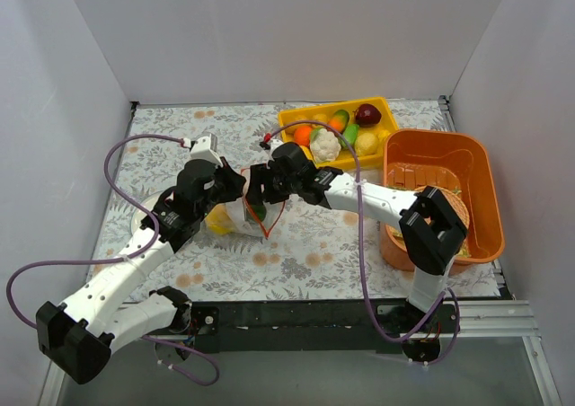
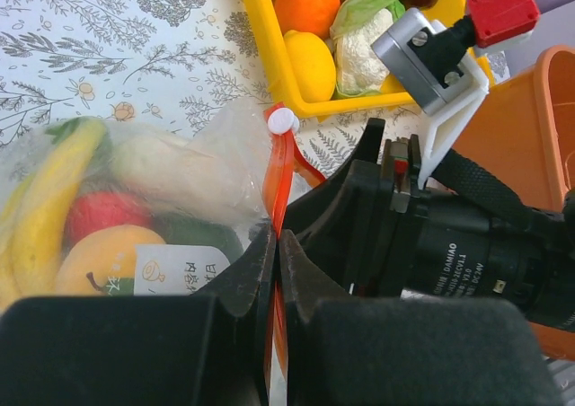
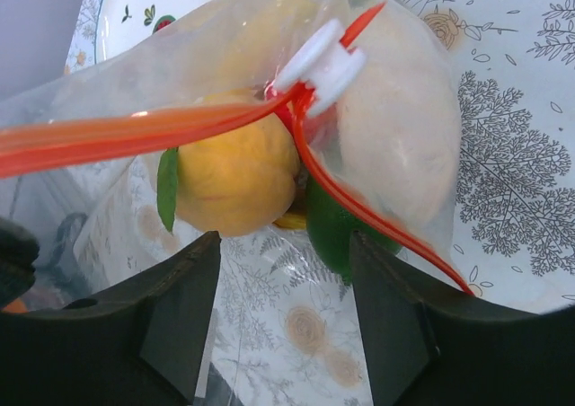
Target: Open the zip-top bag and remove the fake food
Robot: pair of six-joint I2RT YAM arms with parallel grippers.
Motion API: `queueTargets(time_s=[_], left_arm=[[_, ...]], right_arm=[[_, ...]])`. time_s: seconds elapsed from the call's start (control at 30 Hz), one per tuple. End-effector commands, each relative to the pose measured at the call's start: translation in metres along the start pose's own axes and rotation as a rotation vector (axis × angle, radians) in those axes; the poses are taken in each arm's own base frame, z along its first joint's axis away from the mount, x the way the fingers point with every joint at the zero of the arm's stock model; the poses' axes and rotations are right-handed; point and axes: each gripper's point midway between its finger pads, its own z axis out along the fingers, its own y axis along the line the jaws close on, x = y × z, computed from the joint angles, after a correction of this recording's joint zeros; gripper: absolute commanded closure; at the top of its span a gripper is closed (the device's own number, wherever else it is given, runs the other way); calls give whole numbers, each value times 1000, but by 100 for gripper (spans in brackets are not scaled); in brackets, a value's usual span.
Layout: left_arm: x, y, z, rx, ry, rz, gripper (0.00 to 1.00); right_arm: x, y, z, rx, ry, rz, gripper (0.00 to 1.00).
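My left pincer [image 2: 277, 276] is clenched on the red-orange zip strip [image 2: 278, 177] of the zip-top bag [image 2: 193, 150]. Both fingers press flat against the strip with no gap between them.

From above, the bag lies near the middle of the worktop [image 1: 323, 255]. My left pincer reaches it from 9 o'clock and my right pincer [image 3: 283, 244] from 3 o'clock.

My right pincer is released. Its two dark fingers stand wide apart, and the bag sits just beyond them at 12 o'clock, with nothing pinched.

In my right wrist view the white slider [image 3: 323, 60] rides the strip toward 12 o'clock. From it a thick band runs off to 9 o'clock, and a single thin strand curves down to 5 o'clock, passing beside the finger there. A plate [image 3: 144, 2] shows past the bag at 11 o'clock; I cannot tell whether the bag rests on it.

Some of the fake food is inside the bag:
- a banana [image 2: 49, 199] along the 9 o'clock side of my left wrist view
- a red fruit [image 2: 103, 213]
- a yellow fruit [image 3: 238, 172] with a green leaf
- a white oblong piece [image 2: 171, 168]
- a green piece [image 3: 332, 231] low in the bag

In the overhead view a yellow tray [image 2: 269, 60] stands at 1 o'clock from the bag, holding an orange [image 2: 305, 2] and a cauliflower [image 2: 359, 51] among other toy pieces. An orange tub [image 1: 436, 159] sits at 3 o'clock, well apart from the bag.
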Motion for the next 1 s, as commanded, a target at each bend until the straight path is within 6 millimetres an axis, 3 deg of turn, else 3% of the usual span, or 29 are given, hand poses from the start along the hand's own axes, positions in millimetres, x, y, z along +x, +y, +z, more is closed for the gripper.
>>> queueTargets(time_s=[0.0,0.3,0.4,0.6,0.8,0.97], left_arm=[[-5,-6,-5,37,-26,-16,100],[6,-8,-9,81,-13,-49,100],[4,-9,-12,93,-27,-57,100],[4,-12,-13,111,-24,-40,100],[9,-18,-15,159,-14,-30,100],[14,-24,-15,200,10,-18,100]], right_arm=[[-24,9,6,8,-104,37,31],[-24,-24,9,141,-185,144,28],[-19,-27,13,142,-175,177,30],[-30,-26,20,127,-196,189,30],[-22,-38,35,163,-167,227,30],[-32,-44,33,121,-270,269,27]])
